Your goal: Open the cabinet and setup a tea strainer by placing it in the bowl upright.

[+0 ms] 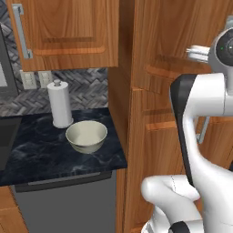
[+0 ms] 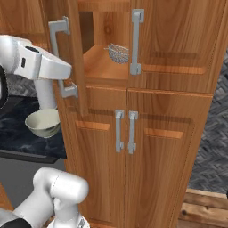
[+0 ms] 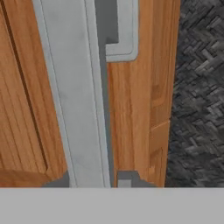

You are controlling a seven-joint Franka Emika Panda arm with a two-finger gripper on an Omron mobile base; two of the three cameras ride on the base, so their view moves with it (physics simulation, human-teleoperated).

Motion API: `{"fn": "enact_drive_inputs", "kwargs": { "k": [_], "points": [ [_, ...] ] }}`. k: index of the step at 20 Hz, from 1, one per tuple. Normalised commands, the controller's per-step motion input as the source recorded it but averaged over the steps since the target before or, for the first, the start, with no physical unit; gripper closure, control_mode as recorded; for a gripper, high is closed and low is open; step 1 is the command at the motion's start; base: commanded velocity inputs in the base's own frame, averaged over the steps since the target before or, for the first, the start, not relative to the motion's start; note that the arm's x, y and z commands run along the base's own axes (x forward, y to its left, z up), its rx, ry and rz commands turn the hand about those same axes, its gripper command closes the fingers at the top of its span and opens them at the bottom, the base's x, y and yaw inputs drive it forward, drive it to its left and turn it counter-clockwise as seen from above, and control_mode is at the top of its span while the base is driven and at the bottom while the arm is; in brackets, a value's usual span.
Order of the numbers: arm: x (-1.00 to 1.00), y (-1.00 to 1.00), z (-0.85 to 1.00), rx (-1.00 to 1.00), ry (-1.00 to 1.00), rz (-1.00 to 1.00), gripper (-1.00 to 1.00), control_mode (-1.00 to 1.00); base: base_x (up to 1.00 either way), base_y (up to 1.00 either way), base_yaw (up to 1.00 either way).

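- Warm-brown wooden cabinetry fills the right of this rendered kitchen; to its left a dark marbled counter (image 1: 59, 157) runs beneath a grey herringbone backsplash (image 1: 86, 86).
- Nearest the base, the white arm rises and reaches toward the tall unit.
- On the counter sits one pale cream bowl (image 1: 86, 135), upright, with one white paper-towel roll (image 1: 60, 104) just behind it.
- Two wall outlets (image 1: 36, 79) sit on the backsplash behind the roll.
- One cabinet (image 2: 73, 53) door, tall with a long grey bar handle (image 2: 60, 58), stands swung partly open, edge-on in the right base view.
- The gripper (image 3: 124, 181) is narrowed onto that handle; in the hand view the grey bar runs straight up from between the dark tips.
- Behind the open door, one small silver mesh tea strainer (image 2: 118, 53) lies on the wooden shelf, well apart from the jaws and from the bowl.
- Beside the opening, a second tall door remains shut with its own bar handle (image 2: 136, 42).
- Below, two shorter doors (image 2: 147, 169) meet, each with a short grey handle.
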Motion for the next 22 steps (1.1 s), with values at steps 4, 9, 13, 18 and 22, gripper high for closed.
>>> {"fn": "enact_drive_inputs", "kwargs": {
  "k": [4,9,13,18,22],
  "points": [
    [-0.48,0.52,0.00,-0.02,0.13,-0.19,1.00,-1.00,0.00,0.00,0.00],
    [-0.23,0.48,0.00,-0.01,0.11,-0.20,1.00,-1.00,0.00,0.00,0.00],
    [-0.09,0.48,0.00,0.00,0.04,-0.19,-1.00,-1.00,0.00,0.00,0.00],
    [0.00,0.31,-0.01,0.00,0.00,-0.08,-1.00,-1.00,0.00,0.00,0.00],
    [0.00,0.17,0.00,0.00,0.00,0.00,-1.00,-1.00,0.00,0.00,0.00]
  ]
}}
